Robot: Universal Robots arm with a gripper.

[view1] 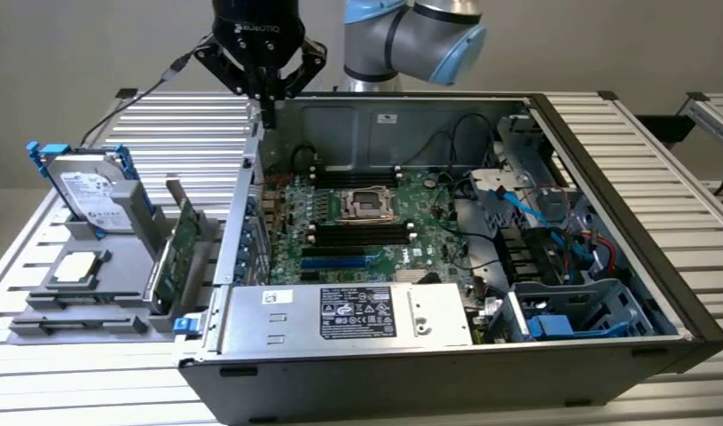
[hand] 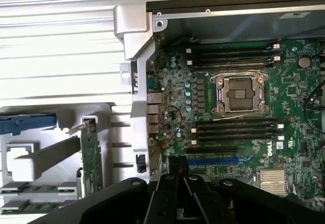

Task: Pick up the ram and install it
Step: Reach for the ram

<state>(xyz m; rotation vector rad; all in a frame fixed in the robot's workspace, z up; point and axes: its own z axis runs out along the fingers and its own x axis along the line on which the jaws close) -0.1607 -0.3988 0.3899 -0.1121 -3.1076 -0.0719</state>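
Note:
My gripper [view1: 266, 114] hangs shut and empty above the rear wall of the open computer case [view1: 598, 169], at the exterior view's left. In the wrist view the gripper [hand: 178, 169] has its dark fingers [hand: 171, 183] pressed together over the motherboard [hand: 284, 82] edge. The ram [hand: 35, 187] is a narrow green stick lying flat in the grey holder [view1: 119, 266] outside the case, well apart from the gripper. A second similar stick [hand: 23, 207] lies beside it. Long black memory slots [view1: 361, 233] flank the CPU socket [view1: 367, 202].
The grey holder also carries a hard drive [view1: 89, 188], a processor chip [view1: 77, 266] and an upright green expansion card [view1: 177, 253]. Inside the case are a power supply [view1: 355, 315], cables [view1: 538, 222] and a blue drive cage [view1: 569, 311]. Ribbed metal table [view1: 669, 177] all around.

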